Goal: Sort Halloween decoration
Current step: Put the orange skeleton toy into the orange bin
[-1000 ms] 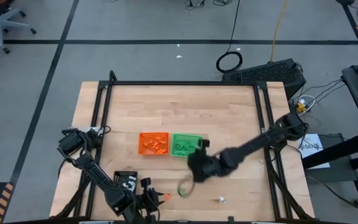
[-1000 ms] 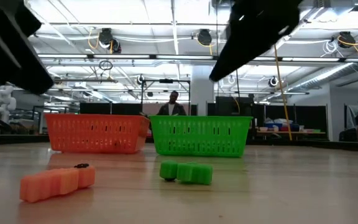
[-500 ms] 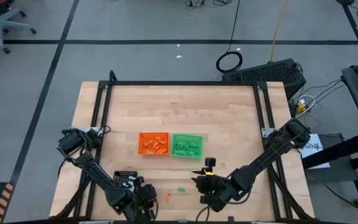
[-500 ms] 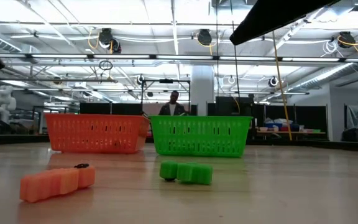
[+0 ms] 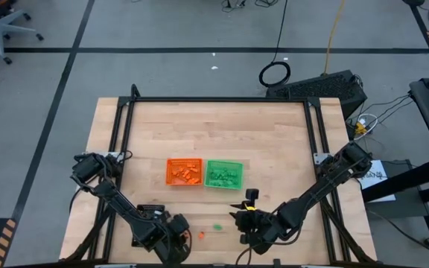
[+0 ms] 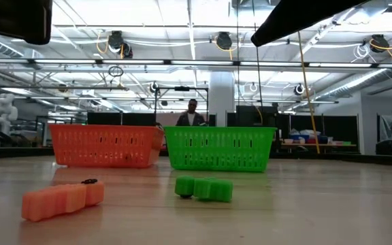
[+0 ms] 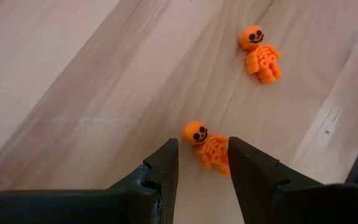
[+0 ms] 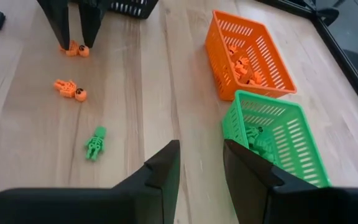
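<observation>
At the near edge of the surface [image 5: 274, 141], we see the left gripper [image 7: 201, 163] with its jaws open astride one orange skeleton [image 7: 207, 147], not yet closed on it. A second orange skeleton [image 8: 70, 89] and a green skeleton [image 8: 94, 142] lie loose nearby. The right gripper [image 8: 197, 160] hovers with its jaws open and empty, near the orange tray [image 8: 252, 55] and green tray [image 8: 276, 138].
</observation>
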`<state>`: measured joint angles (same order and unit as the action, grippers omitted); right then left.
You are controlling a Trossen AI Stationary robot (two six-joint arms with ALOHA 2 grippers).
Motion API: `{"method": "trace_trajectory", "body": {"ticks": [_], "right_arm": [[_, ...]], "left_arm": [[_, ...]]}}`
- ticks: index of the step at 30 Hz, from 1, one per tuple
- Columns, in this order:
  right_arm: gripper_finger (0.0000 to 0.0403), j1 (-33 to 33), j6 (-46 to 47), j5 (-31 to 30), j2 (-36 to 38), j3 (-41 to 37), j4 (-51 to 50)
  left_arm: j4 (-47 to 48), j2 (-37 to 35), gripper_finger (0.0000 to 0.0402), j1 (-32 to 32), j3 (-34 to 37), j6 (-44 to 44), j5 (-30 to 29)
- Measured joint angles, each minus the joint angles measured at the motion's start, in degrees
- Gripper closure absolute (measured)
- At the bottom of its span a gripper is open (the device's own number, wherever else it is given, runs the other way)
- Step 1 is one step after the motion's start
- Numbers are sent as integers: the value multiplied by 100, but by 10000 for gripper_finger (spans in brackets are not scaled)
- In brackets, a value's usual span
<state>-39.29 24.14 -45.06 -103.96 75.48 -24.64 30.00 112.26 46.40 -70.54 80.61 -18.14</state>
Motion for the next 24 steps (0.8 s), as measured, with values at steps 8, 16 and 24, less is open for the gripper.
{"method": "trace_trajectory", "body": {"ticks": [8,16,24], "right_arm": [[296,0,-59,2,0,0,0],[296,-21,-103,4,0,0,2],[296,-22,-103,4,0,0,4]], "left_arm": [[-84,-1,272,-53,0,286,8],[-293,-1,322,-69,0,-302,-53],[-395,-1,395,-69,0,-628,-72]]}}
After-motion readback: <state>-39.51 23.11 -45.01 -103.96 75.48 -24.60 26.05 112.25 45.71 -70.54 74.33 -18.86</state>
